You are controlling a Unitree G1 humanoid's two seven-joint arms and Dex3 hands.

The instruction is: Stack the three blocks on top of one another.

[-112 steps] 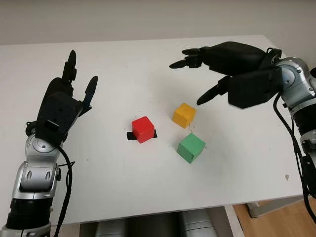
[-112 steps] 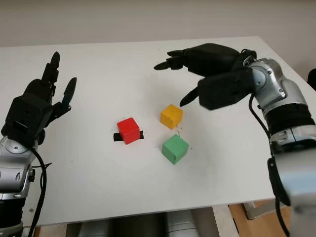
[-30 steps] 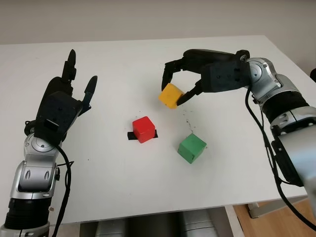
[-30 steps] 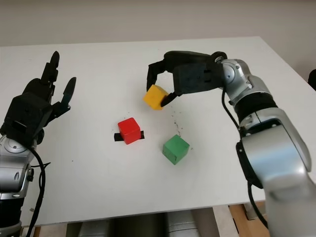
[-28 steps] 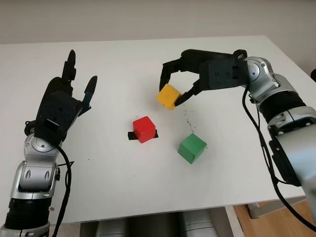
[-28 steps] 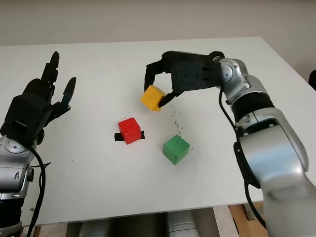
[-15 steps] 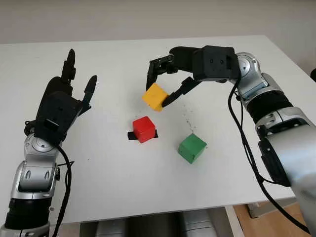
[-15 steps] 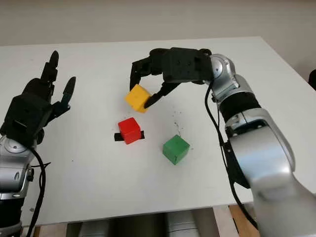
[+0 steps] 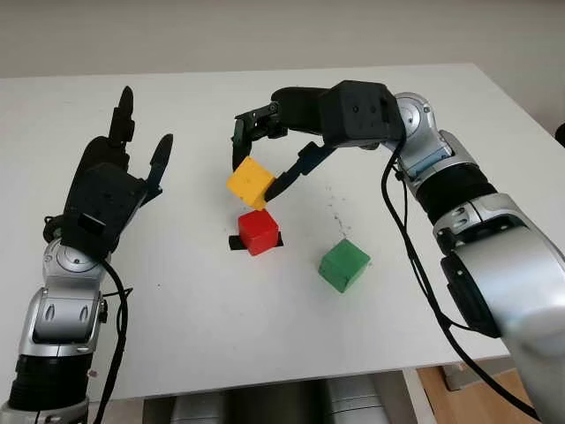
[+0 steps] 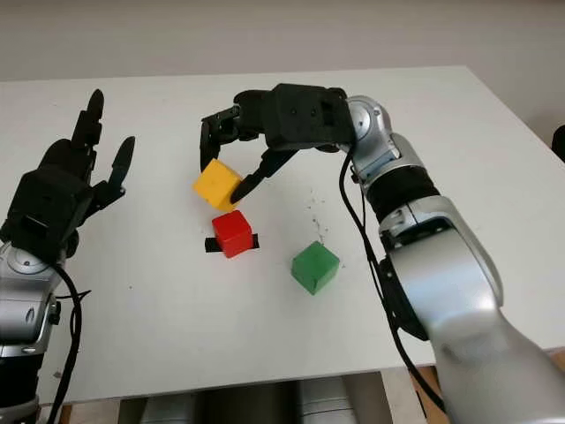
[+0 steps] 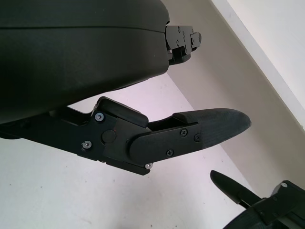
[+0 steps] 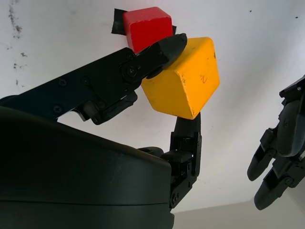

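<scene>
Our right hand (image 9: 265,159) pinches the yellow block (image 9: 250,182) between its fingertips and carries it in the air, tilted, just up and to the left of the red block (image 9: 259,231), which sits on a strip of black tape (image 9: 235,243) on the table (image 9: 265,353). We judge the yellow block must shift slightly toward us and level out before lowering. The green block (image 9: 343,265) lies apart to the right. Our left hand (image 9: 106,194) is open, raised at the left. The fingers hide part of the yellow block's far faces.
</scene>
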